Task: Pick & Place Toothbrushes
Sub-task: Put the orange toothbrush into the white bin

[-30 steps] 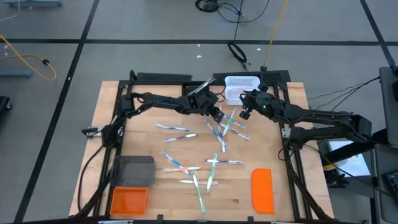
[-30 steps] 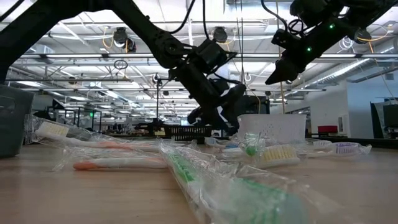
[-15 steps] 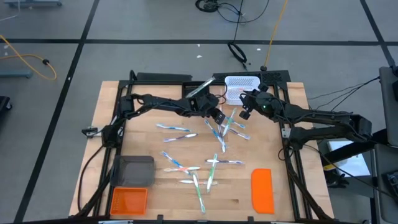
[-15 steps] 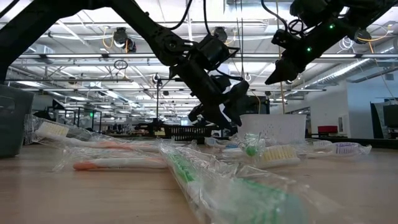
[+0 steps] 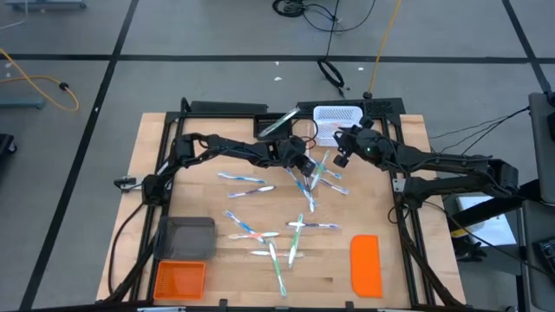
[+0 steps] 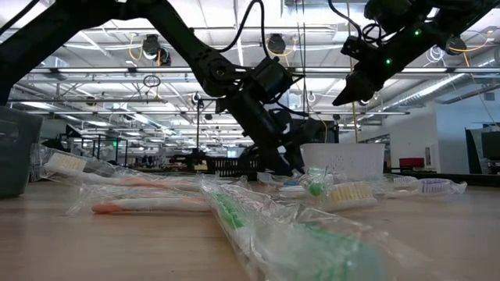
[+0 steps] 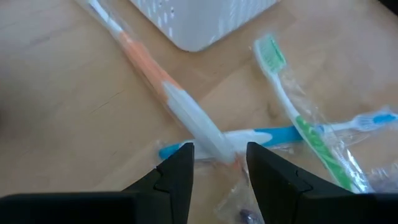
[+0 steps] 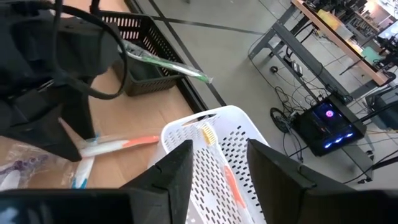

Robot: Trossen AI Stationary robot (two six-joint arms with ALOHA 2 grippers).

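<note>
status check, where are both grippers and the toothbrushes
Left gripper open, low over orange-and-white toothbrush, straddling its handle. Right gripper open, empty, above white basket. Other toothbrushes scattered on table.

We are looking at an evenly lit scene from above: the pale wooden table top (image 5: 217, 156) is showing only soft, short shadows. In the low view, rows of ceiling strip lights (image 6: 101, 74) are shining in the upper half of the frame, turning the two dark arms into silhouettes. The clear-wrapped green-and-white toothbrush (image 6: 289, 238) at lower centre is blurring out of focus and catching glare. The left wrist view is looking soft throughout.
</note>
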